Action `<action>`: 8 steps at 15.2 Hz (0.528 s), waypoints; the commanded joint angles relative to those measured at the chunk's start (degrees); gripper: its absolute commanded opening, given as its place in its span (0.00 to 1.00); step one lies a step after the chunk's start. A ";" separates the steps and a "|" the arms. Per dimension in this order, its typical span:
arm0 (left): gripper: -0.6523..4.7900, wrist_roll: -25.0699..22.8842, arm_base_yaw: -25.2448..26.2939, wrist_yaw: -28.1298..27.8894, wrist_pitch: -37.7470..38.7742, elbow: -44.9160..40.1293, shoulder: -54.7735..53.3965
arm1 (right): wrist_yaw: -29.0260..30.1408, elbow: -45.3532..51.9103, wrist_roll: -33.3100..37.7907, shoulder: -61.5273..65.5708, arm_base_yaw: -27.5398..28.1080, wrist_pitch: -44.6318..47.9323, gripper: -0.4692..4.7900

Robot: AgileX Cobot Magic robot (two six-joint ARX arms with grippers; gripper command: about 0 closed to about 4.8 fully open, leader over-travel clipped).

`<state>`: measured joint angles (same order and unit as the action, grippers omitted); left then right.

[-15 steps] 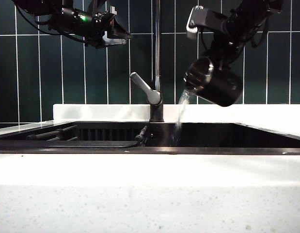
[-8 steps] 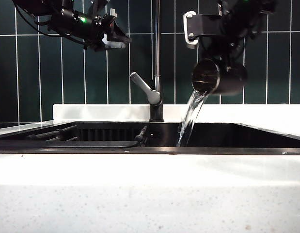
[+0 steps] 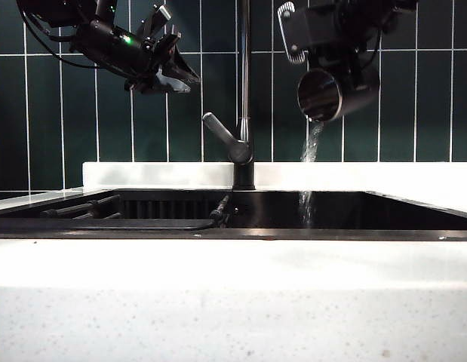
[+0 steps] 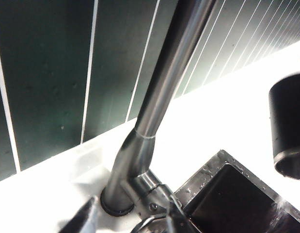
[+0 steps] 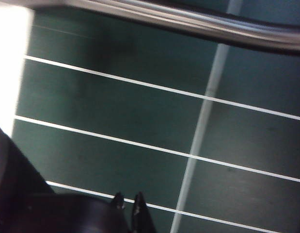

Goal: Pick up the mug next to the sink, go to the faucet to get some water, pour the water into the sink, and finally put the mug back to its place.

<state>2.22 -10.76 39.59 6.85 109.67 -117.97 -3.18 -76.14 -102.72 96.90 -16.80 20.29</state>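
The black mug [image 3: 337, 92] hangs tipped on its side above the sink [image 3: 354, 210], its steel-lined mouth turned toward the faucet [image 3: 245, 83]. A thin stream of water [image 3: 311, 154] falls from its rim into the basin. My right gripper [image 3: 352, 60] is shut on the mug from above. In the right wrist view its fingertips [image 5: 128, 203] stand close together beside the mug's dark body [image 5: 53, 213], and the handle is hidden. My left gripper [image 3: 173, 64] hovers open, high and to the left of the faucet pipe. In the left wrist view it [image 4: 123, 224] frames the faucet's base [image 4: 121, 191].
The faucet's grey-tipped lever [image 3: 222, 134] points up to the left. A dark rack [image 3: 82, 209] lies in the sink's left part. A white counter [image 3: 233, 302] runs in front, with a white ledge [image 3: 142, 175] and dark green tiles [image 3: 59, 121] behind.
The right gripper has rolled the mug further over and lifted it a little. The stream swelled and has now thinned. The left gripper has tipped slightly downward.
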 commanded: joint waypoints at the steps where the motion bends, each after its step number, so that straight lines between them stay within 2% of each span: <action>1: 0.45 -0.04 -0.02 -0.61 -0.17 0.13 0.28 | -1.22 -0.42 -0.15 -0.57 -0.66 1.86 0.09; 2: 0.45 -0.04 -0.02 -1.25 0.07 0.13 0.28 | -2.10 -0.42 1.60 -0.57 -0.63 2.32 0.09; 4: 0.44 -0.07 0.02 -1.44 2.23 0.13 0.66 | -7.17 -0.44 12.09 -0.74 -0.44 2.69 0.09; 5: 0.38 -0.09 0.02 -1.70 4.59 0.11 1.20 | -8.28 -0.44 16.83 -0.90 0.04 2.78 0.09; 6: 0.33 -0.70 -0.28 -2.58 8.79 0.11 1.90 | -9.27 -0.44 26.58 -1.16 1.68 3.17 0.09; 8: 0.33 -3.04 -1.22 -3.89 14.86 0.11 2.75 | -12.68 -0.44 37.73 -1.18 4.61 3.54 0.09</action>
<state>0.86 -11.38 36.58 18.44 109.67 -116.01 -13.17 -76.16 -72.77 96.60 -13.34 21.71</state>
